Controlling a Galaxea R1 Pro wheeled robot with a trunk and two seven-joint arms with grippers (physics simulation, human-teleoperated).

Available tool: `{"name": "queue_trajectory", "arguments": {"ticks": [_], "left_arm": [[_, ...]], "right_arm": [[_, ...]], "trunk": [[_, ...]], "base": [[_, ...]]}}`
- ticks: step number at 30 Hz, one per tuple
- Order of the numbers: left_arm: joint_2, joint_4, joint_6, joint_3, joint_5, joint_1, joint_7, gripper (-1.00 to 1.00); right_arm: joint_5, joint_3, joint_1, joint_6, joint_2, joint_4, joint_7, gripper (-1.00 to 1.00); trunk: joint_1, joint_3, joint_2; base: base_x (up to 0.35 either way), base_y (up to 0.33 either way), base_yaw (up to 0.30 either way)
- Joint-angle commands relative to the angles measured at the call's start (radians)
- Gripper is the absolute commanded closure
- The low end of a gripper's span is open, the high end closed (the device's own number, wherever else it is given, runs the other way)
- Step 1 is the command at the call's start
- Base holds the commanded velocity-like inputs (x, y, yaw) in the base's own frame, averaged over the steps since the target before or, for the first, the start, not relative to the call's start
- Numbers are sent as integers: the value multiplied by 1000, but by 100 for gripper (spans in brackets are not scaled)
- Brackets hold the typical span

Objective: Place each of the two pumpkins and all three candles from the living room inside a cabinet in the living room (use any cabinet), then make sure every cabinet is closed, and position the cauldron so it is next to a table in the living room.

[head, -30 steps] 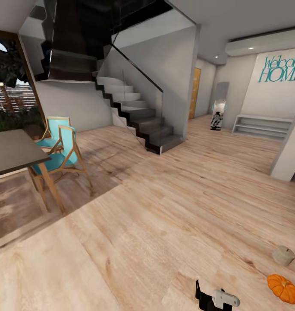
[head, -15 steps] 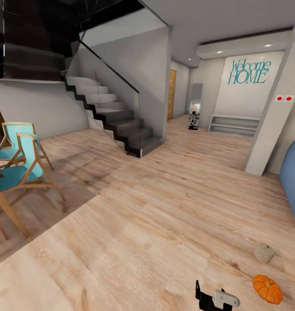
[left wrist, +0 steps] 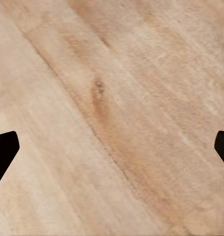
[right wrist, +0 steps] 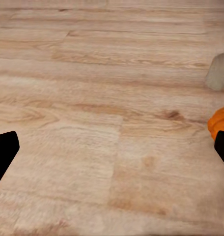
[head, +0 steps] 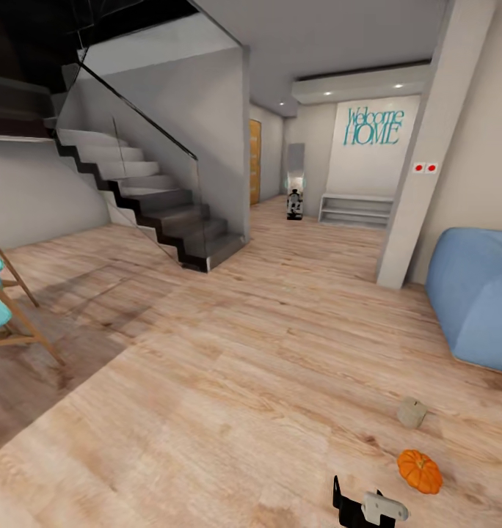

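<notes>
Cam panned; pumpkin beside tool.

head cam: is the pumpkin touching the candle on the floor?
No. The pumpkin lies apart from the candle, with a strip of bare wooden floor between them.

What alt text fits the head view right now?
An orange pumpkin and a beige candle lie apart on a pale wooden floor, with a blue beanbag beyond them at the right. A staircase rises at the left, and a far wall reads "Welcome HOME".
</notes>
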Motion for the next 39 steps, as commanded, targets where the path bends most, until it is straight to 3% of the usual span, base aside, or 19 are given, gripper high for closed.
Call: {"name": "queue_trajectory", "arguments": {"ticks": [1, 11, 14, 18, 25, 39], "left_arm": [[1, -2, -5, -8, 10, 0, 8, -100], [2, -2, 4, -10, 10, 0, -11, -100], [3, -2, 53, -11, 9, 0, -50, -100], [3, -2, 79, -11, 8, 0, -59, -100], [1, 29, 120, -11, 9, 0, -61, -100], [2, 40, 123, -9, 8, 0, -61, -100]], "right_arm": [[-6, 8, -1, -3, -1, 0, -8, -100], [-7, 8, -2, -2, -1, 0, -8, -100], [-7, 5, -1, -2, -1, 0, -8, -100], [-6, -24, -1, -2, -1, 1, -8, -100], [-6, -33, -2, -2, 0, 14, -8, -100], [-4, -32, -3, -4, 2, 23, -8, -100]], "trunk": [[0, 0, 0], [0, 4, 0], [0, 5, 0], [0, 7, 0], [0, 9, 0], [0, 15, 0]], "base": [[1, 0, -300], [153, -23, -300], [316, -109, -300], [321, -131, -300], [318, -158, -300], [314, -124, -300]]}}
